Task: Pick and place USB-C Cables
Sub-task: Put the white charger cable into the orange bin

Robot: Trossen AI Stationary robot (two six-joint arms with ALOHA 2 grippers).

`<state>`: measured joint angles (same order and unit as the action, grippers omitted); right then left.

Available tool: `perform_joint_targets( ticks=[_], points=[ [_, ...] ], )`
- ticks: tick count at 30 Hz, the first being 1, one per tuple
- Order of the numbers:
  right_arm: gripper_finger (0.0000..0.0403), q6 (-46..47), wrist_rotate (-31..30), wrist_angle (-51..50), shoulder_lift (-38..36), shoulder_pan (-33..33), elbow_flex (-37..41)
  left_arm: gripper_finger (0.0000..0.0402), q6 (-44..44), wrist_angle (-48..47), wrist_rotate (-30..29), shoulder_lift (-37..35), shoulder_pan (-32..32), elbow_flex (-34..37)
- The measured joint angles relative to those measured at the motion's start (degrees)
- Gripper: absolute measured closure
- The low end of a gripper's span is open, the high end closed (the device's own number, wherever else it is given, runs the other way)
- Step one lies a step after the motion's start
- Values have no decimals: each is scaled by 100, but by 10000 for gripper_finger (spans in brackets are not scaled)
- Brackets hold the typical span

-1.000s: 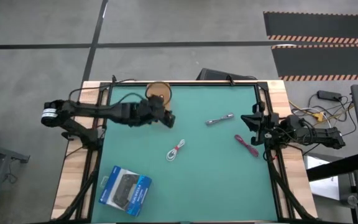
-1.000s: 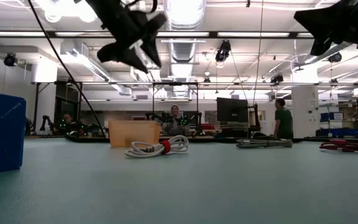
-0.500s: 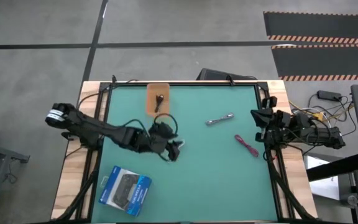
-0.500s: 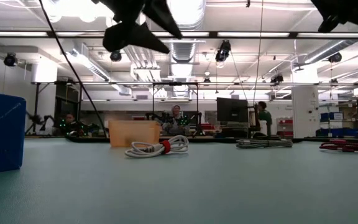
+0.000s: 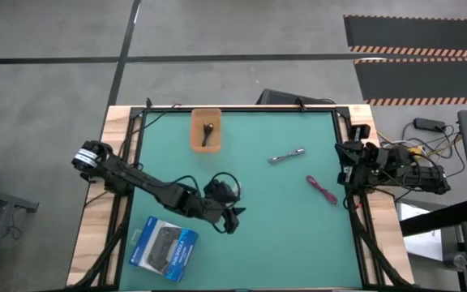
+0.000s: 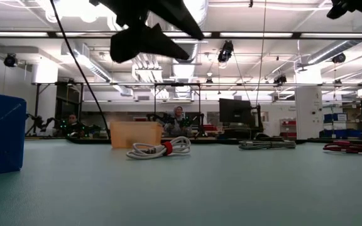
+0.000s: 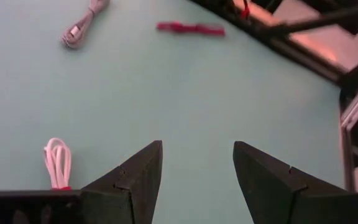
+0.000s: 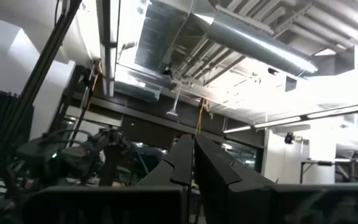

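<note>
The white USB-C cable (image 7: 56, 163), bundled with a red tie, lies flat on the green mat; in the high view my left wrist hides it. My left gripper (image 5: 233, 221) hangs open above the mat, just past this cable toward the near edge, with nothing between its fingers (image 7: 138, 180). The silver-grey cable (image 5: 286, 156) and the magenta cable (image 5: 321, 190) lie on the mat at the right. A black cable (image 5: 207, 134) lies in the wooden tray (image 5: 194, 122) at the far edge. My right gripper (image 8: 193, 163) is shut, raised at the table's right edge.
A blue-and-black box (image 5: 163, 247) lies near the table's front left corner. The black frame rail (image 5: 347, 130) borders the mat on the right. In the low view, people and workstations show in the room beyond the table.
My left gripper has swung from above the wooden tray toward the table's near edge, passing over the white cable and sinking a little, its fingers still apart. The tray with the black cable now shows. My right gripper has risen slightly and rolled at the right edge.
</note>
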<state>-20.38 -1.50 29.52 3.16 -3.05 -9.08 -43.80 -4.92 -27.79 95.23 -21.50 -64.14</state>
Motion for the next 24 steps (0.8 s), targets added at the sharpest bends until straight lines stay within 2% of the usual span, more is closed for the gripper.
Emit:
perform_joint_targets(
  ticks=[10, 16, 24],
  points=[
    [394, -130, -11, -9, 0, 0, -106, 238, 1101, -90, 74, 729, -24, -227],
    [394, -129, -13, -35, 2, 1, -106, 240, 1119, -661, 15, 834, -26, -280],
    [394, -90, -13, -77, 1, 0, -106, 240, 1133, -860, -554, 845, -20, -256]
  ],
)
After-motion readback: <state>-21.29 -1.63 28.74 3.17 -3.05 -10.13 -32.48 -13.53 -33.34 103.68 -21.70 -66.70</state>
